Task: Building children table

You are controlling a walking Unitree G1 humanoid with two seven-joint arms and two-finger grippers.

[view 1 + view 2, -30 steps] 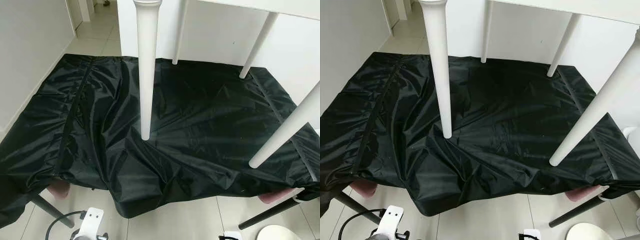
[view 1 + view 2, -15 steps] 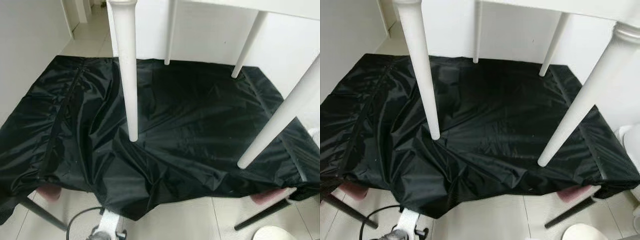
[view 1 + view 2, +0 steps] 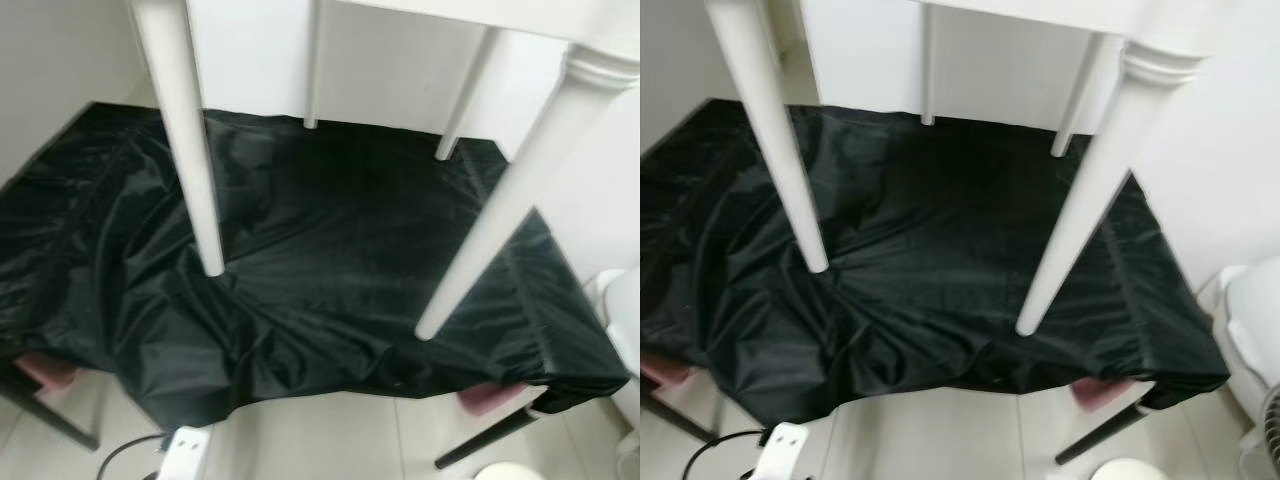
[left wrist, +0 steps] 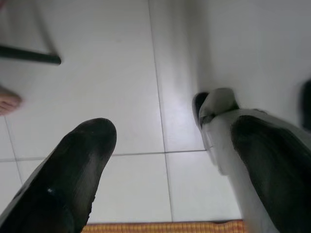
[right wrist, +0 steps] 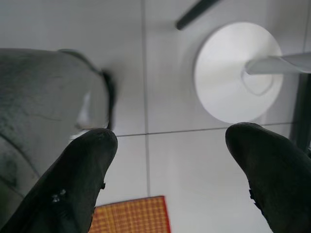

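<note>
On the crinkly black cloth [image 3: 330, 270] right ahead of me, the small white children's table [image 3: 420, 60] stands on all four round legs.

I see its near left leg [image 3: 190, 150] and near right leg [image 3: 500, 200] pressing down on the cloth, and the two far legs by the white wall [image 3: 1210, 170]. My left pincer [image 4: 160, 170] hangs low over the pale tiled floor [image 4: 107, 77], wide open and holding nothing. My right pincer [image 5: 165, 165] hangs the same way, wide open and empty, above a round white stand base [image 5: 238, 73]. I think the table is light but stiff, and its painted legs look smooth and slippery. I would grab a leg up near the top, where it is thickest. The cloth is soft and may slide under the legs.
</note>
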